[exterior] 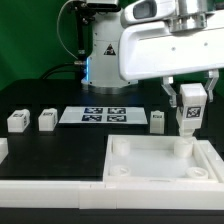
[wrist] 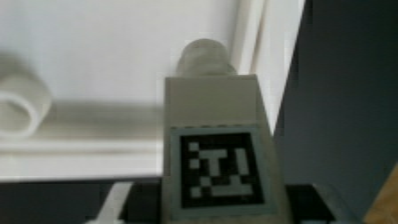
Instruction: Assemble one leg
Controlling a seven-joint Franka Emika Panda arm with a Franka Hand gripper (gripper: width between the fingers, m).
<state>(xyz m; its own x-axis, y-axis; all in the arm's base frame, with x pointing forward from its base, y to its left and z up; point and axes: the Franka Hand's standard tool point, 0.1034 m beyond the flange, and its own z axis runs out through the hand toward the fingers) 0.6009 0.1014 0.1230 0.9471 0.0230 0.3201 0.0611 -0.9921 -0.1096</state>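
Note:
My gripper is shut on a leg, a small white block with a black-and-white tag, held upright well above the near right corner socket of the large flat white square piece. In the wrist view the held leg fills the middle, its tag facing the camera, its threaded tip over the square piece's rim. Three more legs stand on the black table: two at the exterior view's left and one near the middle.
The marker board lies flat behind the square piece. The robot's base stands at the back. A white ledge runs along the table's near edge. Another round socket shows in the wrist view.

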